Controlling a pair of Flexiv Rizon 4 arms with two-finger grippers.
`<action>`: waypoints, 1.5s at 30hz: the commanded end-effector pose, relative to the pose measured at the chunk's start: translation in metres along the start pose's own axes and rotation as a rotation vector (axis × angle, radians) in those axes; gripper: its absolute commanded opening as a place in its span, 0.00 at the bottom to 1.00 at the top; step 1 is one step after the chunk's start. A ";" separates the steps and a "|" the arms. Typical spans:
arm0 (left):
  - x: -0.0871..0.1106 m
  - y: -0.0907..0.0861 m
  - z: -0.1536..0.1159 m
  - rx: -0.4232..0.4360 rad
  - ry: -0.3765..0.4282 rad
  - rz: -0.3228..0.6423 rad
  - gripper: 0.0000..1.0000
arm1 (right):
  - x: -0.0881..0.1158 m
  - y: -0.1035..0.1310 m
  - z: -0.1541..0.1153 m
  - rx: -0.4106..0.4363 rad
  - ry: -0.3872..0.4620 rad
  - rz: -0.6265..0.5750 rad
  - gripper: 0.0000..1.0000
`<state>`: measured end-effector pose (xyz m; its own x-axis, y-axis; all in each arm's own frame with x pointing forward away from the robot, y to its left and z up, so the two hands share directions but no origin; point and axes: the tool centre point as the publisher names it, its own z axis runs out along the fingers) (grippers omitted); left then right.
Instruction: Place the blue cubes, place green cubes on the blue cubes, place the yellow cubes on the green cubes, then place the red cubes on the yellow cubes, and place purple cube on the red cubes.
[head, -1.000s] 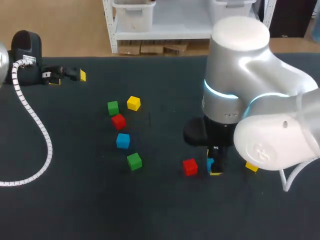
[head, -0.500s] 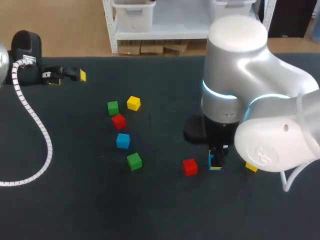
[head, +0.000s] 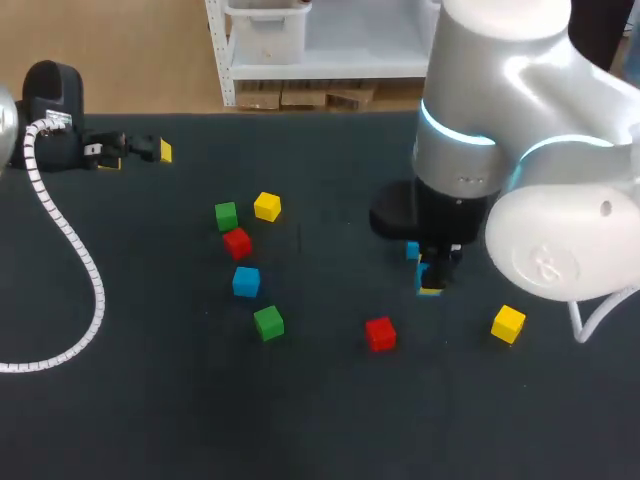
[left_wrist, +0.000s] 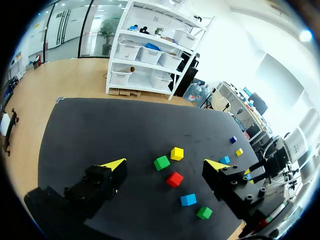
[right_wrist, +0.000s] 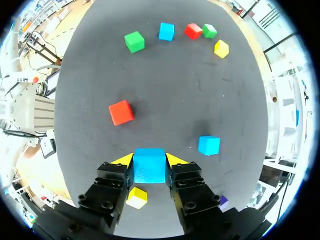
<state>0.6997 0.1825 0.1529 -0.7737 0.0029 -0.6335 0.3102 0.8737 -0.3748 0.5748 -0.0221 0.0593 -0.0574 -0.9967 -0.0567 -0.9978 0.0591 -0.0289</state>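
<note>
Right gripper (head: 432, 280), centre-right of frame: fingers closed on a blue cube (right_wrist: 149, 166). Left gripper (left_wrist: 165, 164), upper left: fingers wide apart, holding nothing.

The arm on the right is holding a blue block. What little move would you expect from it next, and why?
Probably it should carry the block a short way and set it on the table beside the loose blue cube. The right gripper is shut on a blue cube, nothing is stacked yet, and blue makes the bottom layer.
</note>
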 end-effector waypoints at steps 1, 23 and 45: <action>0.001 0.002 0.000 0.011 -0.007 0.002 1.00 | -0.008 -0.004 -0.007 0.010 0.011 -0.007 0.00; 0.001 0.002 0.000 0.011 -0.007 0.002 1.00 | -0.045 -0.041 0.013 -0.037 -0.025 -0.102 0.00; 0.001 0.002 0.000 0.011 -0.007 0.002 1.00 | -0.055 -0.085 0.048 -0.042 -0.012 -0.057 0.00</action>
<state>0.6997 0.1825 0.1528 -0.7737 0.0030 -0.6335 0.3102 0.8737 -0.3748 0.6544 0.0272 0.0217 0.0036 -0.9973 -0.0740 -1.0000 -0.0031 -0.0077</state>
